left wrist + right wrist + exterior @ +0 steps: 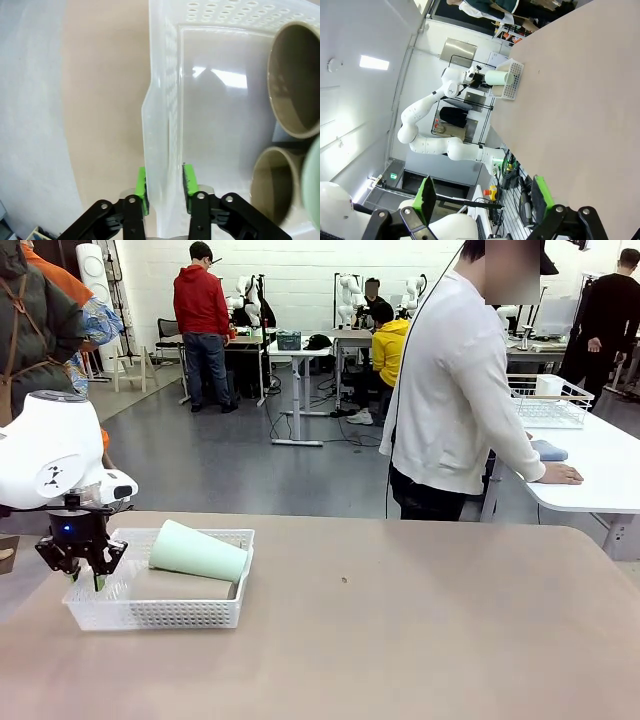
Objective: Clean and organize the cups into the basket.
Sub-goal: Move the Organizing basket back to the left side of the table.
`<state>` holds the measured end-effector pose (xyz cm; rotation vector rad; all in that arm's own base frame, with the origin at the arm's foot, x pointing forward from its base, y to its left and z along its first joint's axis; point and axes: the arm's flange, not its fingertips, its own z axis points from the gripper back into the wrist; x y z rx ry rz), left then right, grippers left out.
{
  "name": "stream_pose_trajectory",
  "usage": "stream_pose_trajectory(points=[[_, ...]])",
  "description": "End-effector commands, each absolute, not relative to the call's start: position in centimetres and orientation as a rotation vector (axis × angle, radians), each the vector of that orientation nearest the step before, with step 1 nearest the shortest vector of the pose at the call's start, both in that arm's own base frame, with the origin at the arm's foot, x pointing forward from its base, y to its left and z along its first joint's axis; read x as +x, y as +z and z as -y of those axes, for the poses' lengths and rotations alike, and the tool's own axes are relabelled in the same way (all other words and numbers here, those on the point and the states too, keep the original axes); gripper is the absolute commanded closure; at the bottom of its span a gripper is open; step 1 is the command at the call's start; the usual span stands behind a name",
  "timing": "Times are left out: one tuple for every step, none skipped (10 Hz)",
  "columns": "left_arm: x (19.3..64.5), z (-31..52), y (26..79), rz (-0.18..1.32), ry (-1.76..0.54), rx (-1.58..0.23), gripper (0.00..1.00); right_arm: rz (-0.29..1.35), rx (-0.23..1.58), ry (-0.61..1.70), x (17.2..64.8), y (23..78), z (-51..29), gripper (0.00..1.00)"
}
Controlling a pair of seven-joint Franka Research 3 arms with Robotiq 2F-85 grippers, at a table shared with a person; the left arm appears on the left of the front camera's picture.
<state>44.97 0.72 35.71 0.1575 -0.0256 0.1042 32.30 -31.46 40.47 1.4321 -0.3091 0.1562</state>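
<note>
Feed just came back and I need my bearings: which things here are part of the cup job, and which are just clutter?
Part of the job:
mint green cup
tan-brown cup
white lattice basket
left gripper, straddling the basket wall

Just lying about:
wire basket on the far table
blue cloth beside it

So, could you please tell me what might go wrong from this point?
The left hand straddles the basket's end wall with its pads a little off it; lifting away crooked could snag and drag the basket. The mint green cup lies tilted across the rim on a tan-brown cup, so a jolt might roll it out.
</note>
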Motion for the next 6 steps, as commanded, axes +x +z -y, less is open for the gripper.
stream_pose_trajectory(points=[[44.6, -0.6, 36.6, 0.031, 0.090, 0.175, 0.00, 0.309, 1.424, 0.162, 32.2, 40.4, 31.3, 0.00], [44.5, -0.7, 36.7, 0.032, 0.097, 0.177, 0.00, 0.309, 1.424, 0.162, 32.2, 40.4, 31.3, 0.00], [44.4, -0.3, 37.2, 0.042, 0.105, 0.183, 0.05, 0.309, 1.424, 0.162, 32.2, 40.4, 31.3, 0.00], [44.6, 0.2, 38.1, 0.048, 0.140, 0.223, 0.00, 0.309, 1.424, 0.162, 32.2, 40.4, 31.3, 0.00], [44.4, 1.5, 40.4, 0.062, 0.177, 0.223, 0.00, 0.309, 1.424, 0.162, 32.2, 40.4, 31.3, 0.00], [43.4, 3.3, 43.7, 0.097, 0.198, 0.188, 0.00, 0.309, 1.424, 0.162, 32.2, 40.4, 31.3, 0.00]])
